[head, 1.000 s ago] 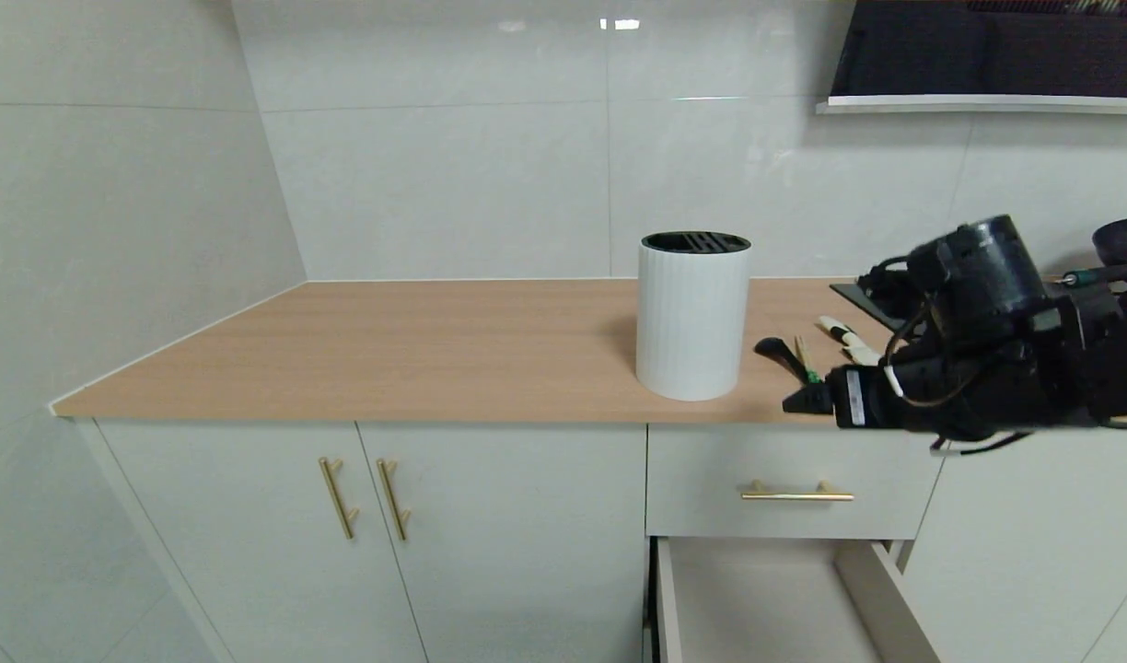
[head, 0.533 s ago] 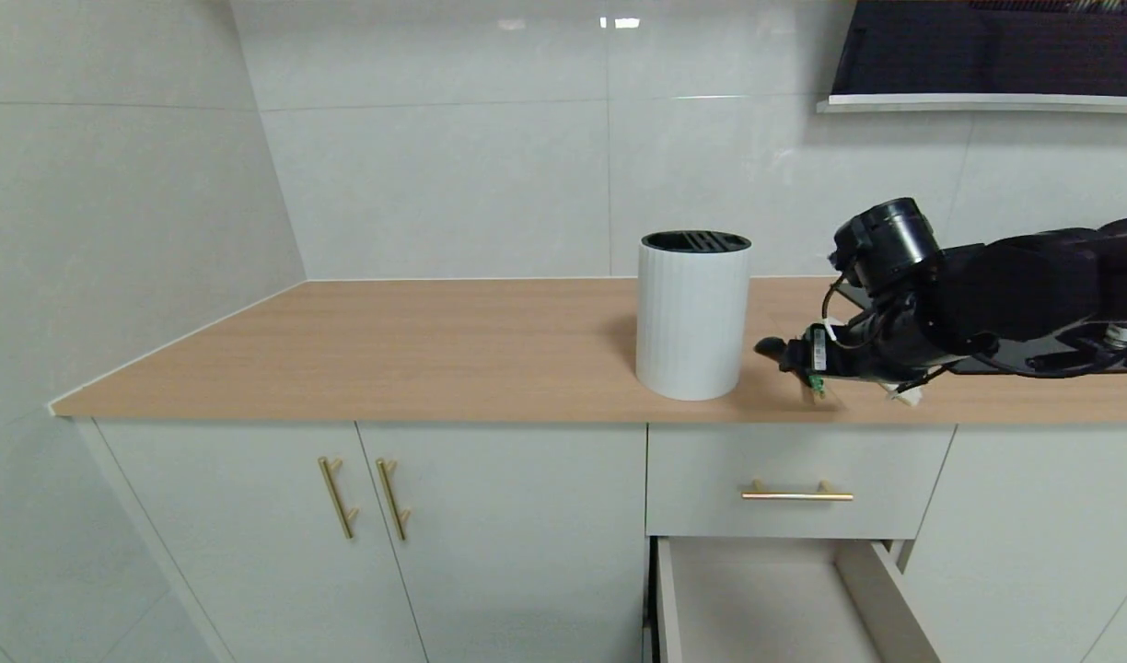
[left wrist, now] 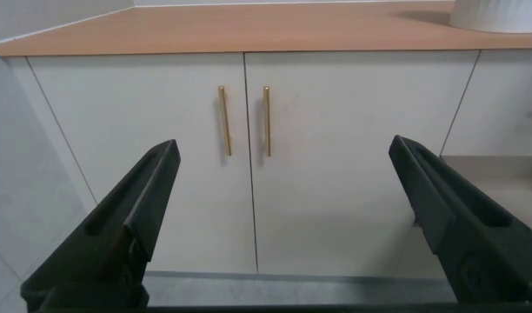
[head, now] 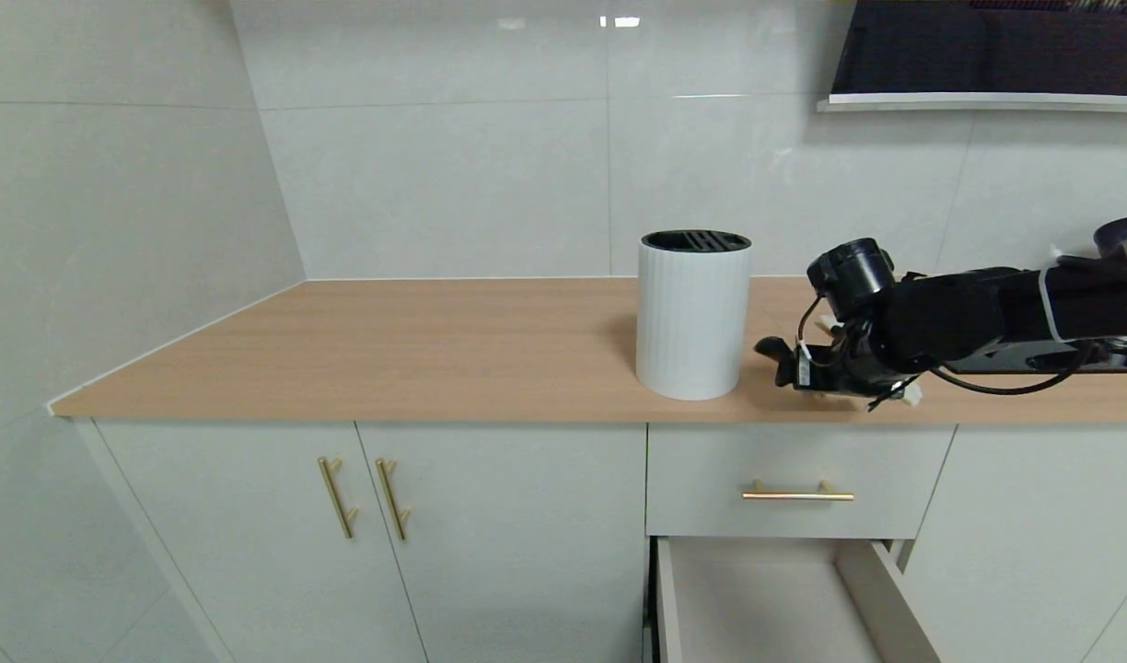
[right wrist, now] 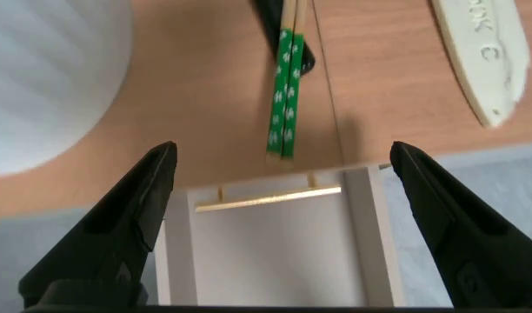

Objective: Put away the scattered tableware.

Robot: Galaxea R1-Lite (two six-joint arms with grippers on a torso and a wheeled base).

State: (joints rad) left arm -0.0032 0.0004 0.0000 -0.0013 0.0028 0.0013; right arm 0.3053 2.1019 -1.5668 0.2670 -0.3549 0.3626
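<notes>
In the head view, the right gripper is hovering low over the front edge of the counter, just beside a white ribbed holder that is standing near that edge, with a black spoon lying between them and an open drawer gaping below. In the left wrist view, the left gripper is holding its fingers spread wide, facing the cabinet doors under the counter. In the right wrist view, the right gripper's fingers are spreading wide above the green-tipped chopsticks, which are lying at the counter's front edge, between the holder and a white utensil.

Chopsticks seemingly right of holder.
</notes>
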